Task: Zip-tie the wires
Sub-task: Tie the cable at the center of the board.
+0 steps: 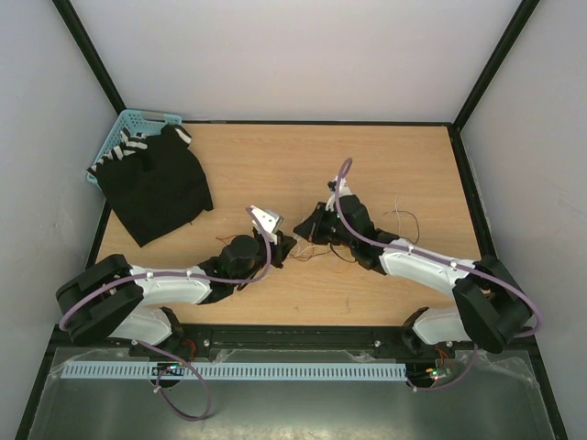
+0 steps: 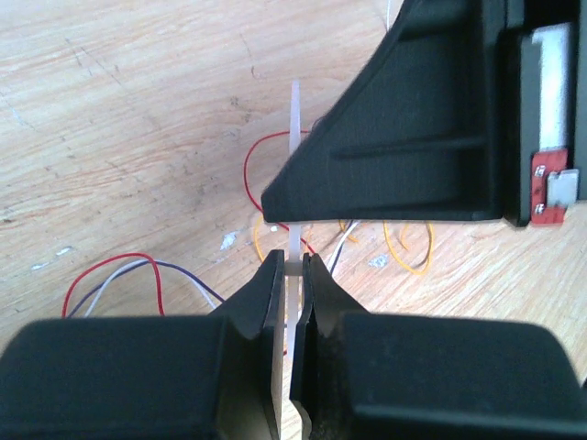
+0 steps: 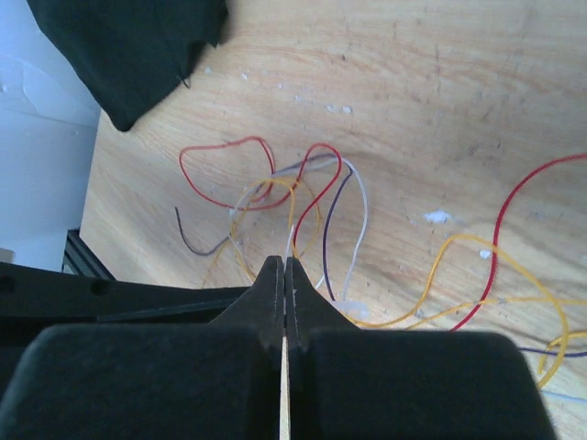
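Observation:
The zip tie (image 2: 294, 119) is a pale thin strip held roughly level between the two grippers. My left gripper (image 2: 293, 268) is shut on it near the head. My right gripper (image 3: 285, 264) is shut on the strip's other end, whose thin tip (image 3: 290, 240) pokes out past the jaws. Its black finger (image 2: 404, 156) crosses in front of the strip in the left wrist view. The wires (image 3: 275, 197), curly red, yellow, white and purple strands, lie on the table just below both grippers (image 2: 266, 174). In the top view the left gripper (image 1: 282, 246) and right gripper (image 1: 303, 229) meet over the wires (image 1: 326, 252).
A black cloth (image 1: 156, 188) lies at the back left, partly over a blue basket (image 1: 128, 121). More loose strands (image 1: 404, 220) lie behind the right arm. The table is walled in on three sides.

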